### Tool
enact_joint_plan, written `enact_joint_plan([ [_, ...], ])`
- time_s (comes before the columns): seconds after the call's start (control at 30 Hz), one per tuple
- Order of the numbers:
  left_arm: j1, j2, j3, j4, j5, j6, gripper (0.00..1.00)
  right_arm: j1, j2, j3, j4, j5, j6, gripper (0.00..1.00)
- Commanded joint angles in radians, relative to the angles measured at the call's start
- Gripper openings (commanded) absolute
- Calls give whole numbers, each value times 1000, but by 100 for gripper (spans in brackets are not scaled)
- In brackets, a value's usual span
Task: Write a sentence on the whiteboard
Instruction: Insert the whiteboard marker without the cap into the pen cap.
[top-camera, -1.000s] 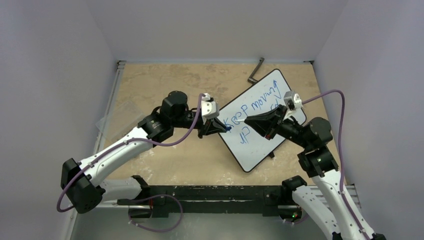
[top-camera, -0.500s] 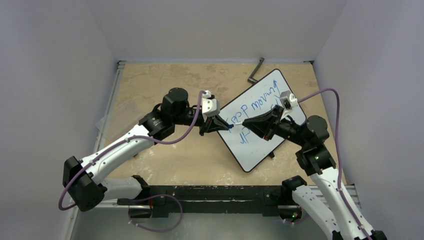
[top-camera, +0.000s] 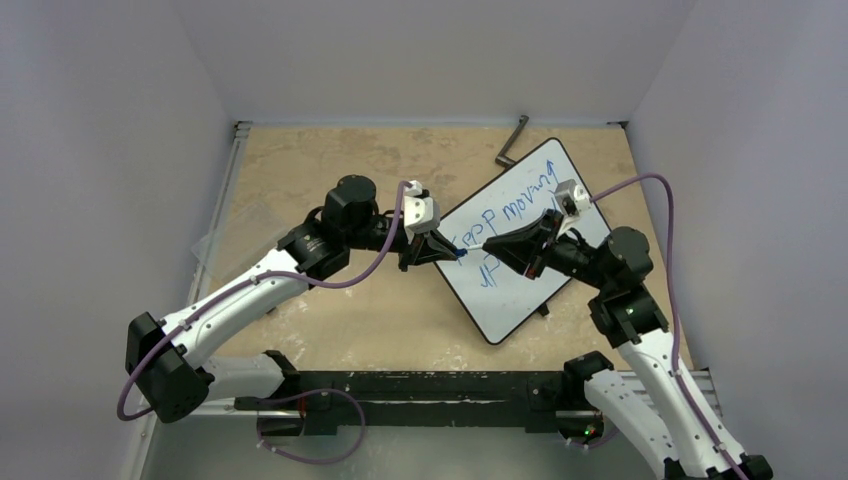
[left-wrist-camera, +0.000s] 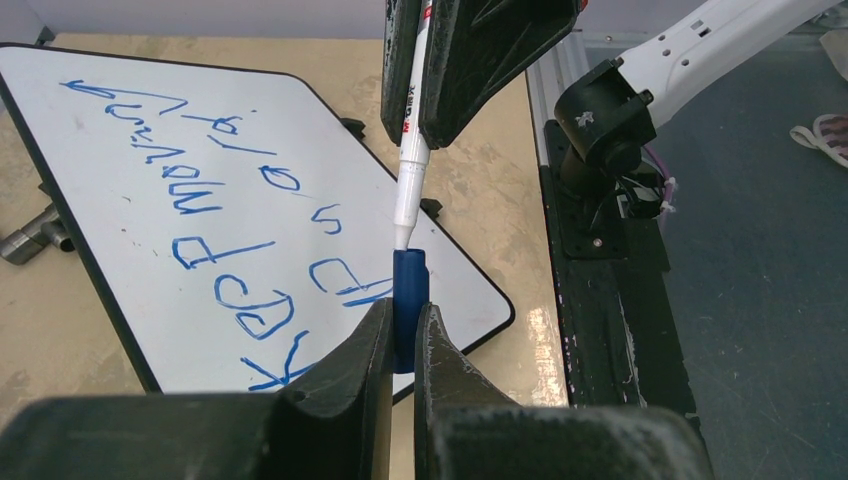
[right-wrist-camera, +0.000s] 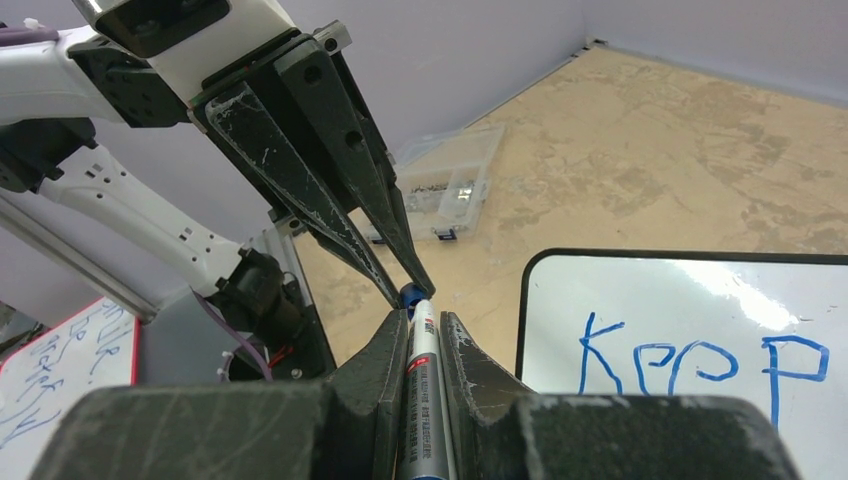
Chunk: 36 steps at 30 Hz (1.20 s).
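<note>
beige stone-look tabletop (top-camera: 330, 160) under pale walls, left gripper (top-camera: 446, 252) clamped on blue marker cap (left-wrist-camera: 409, 285), right gripper (top-camera: 494, 245) pinching white marker (left-wrist-camera: 410, 170), tip meeting cap, whiteboard (top-camera: 520, 295) lying askew right of centre, blue sentence (top-camera: 508, 206) "keep moving" across it, metal hex key (top-camera: 512, 140) beyond

Looking down on the table (top-camera: 330, 160), the whiteboard (top-camera: 505, 295) lies at about 3 o'clock from centre, set at a slant, with the sentence (top-camera: 510, 215) on it. A bent metal bar (top-camera: 513, 140) lies just beside the board's 12 o'clock end, and a plastic box (top-camera: 235, 228) sits way over at 9 o'clock by the table edge. Above the board's 9 o'clock corner, the 2 grippers meet. The left gripper (top-camera: 452, 254) reaches in from 9 with the cap (left-wrist-camera: 409, 290), and the right gripper (top-camera: 490, 243) reaches in from 3 with the marker (left-wrist-camera: 410, 170), its tip touching the cap.
</note>
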Motion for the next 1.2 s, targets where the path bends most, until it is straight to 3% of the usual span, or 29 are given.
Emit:
enact_joint_plan([
  [0.0,7,-5,41,48,25,21,0,0,4,-7,41,-25,9,0],
  [0.73,7,16,57,82,98,22,0,1,65,-18,52,-90,26,0],
  [1.17,-8,63,89,175,71,-58,0,16,128,-18,41,-117,45,0],
])
